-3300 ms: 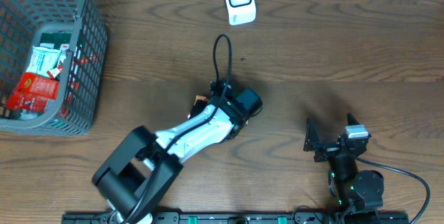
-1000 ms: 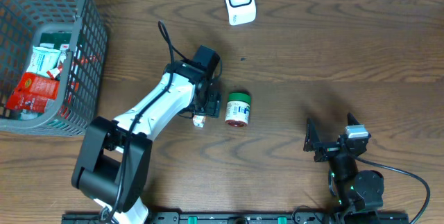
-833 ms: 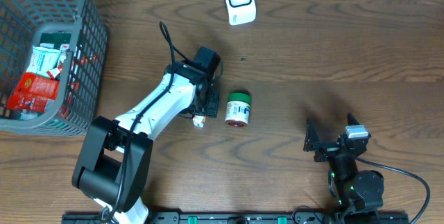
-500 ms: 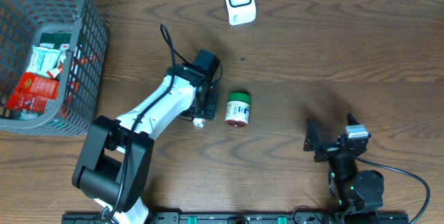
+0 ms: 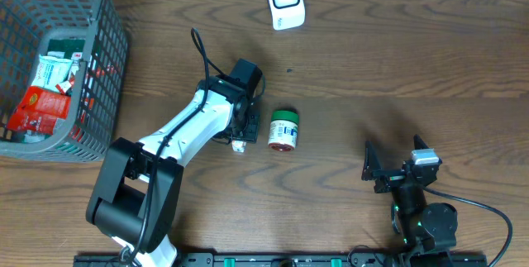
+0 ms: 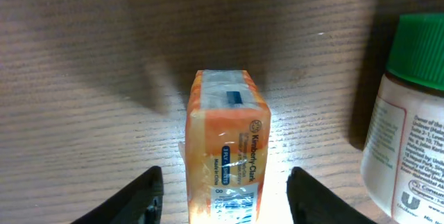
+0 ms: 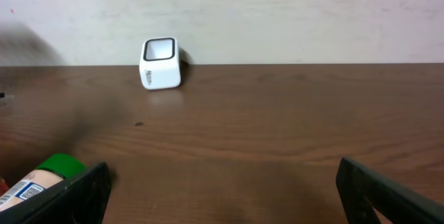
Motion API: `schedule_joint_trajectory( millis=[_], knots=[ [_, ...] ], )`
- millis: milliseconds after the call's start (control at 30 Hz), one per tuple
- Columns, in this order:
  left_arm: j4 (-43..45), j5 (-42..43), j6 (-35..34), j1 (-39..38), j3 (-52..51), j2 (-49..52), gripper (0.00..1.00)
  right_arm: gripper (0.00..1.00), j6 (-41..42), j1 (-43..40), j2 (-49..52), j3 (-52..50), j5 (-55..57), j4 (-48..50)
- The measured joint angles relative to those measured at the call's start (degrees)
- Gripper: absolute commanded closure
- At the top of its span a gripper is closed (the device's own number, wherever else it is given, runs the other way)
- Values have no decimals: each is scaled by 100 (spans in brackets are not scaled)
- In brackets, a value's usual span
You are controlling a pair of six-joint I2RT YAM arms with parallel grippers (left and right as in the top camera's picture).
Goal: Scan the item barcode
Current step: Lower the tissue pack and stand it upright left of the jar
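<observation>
Plain only from the left wrist: orange packet (image 6: pixel 225 148) on the table (image 6: pixel 69 78), between released left fingers (image 6: pixel 142 197), touching neither; mostly hidden overhead. Green-capped bottle (image 5: pixel 283 130) just beside, at 3 o'clock. Right fingers (image 7: pixel 83 196) spread, empty. Bare wood up to scanner (image 5: pixel 284 1) at 12 o'clock.

One brown wooden table (image 5: pixel 397 69) carries everything. One grey plastic mesh basket (image 5: pixel 103 93) stands at the far left. Inside it one red packet (image 5: pixel 37 106) and one white-and-green carton (image 5: pixel 54 73) can be made out; how many more packs lie under them cannot be counted through the mesh. One white box-shaped barcode scanner (image 5: pixel 284 0) sits at the far edge, centre. One green-lidded plastic bottle (image 5: pixel 283 130) lies mid-table, with one small orange wrapped packet (image 6: pixel 225 148) just to its left. Two robot arms are present: one white-and-black arm (image 5: pixel 194 126) left of centre, one black arm (image 5: pixel 417 209) near right.
</observation>
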Motion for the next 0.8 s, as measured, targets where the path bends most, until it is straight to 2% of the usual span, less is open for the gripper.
schedule_joint_trajectory(
  millis=[167, 267, 467, 667, 800],
  knots=[
    [4, 2, 2, 0, 0, 0, 41, 1, 0, 0, 0, 0, 0, 0],
    [7, 2, 9, 0, 0, 0, 34, 1, 0, 0, 0, 0, 0, 0],
    [-37, 2, -2, -2, 0, 0, 34, 1, 0, 0, 0, 0, 0, 0],
    [-42, -9, -33, -140, 0, 46, 39, 1, 0, 0, 0, 0, 0, 0],
    [-26, -48, -157, -225, 0, 223, 53, 1, 0, 0, 0, 0, 0, 0]
  ],
)
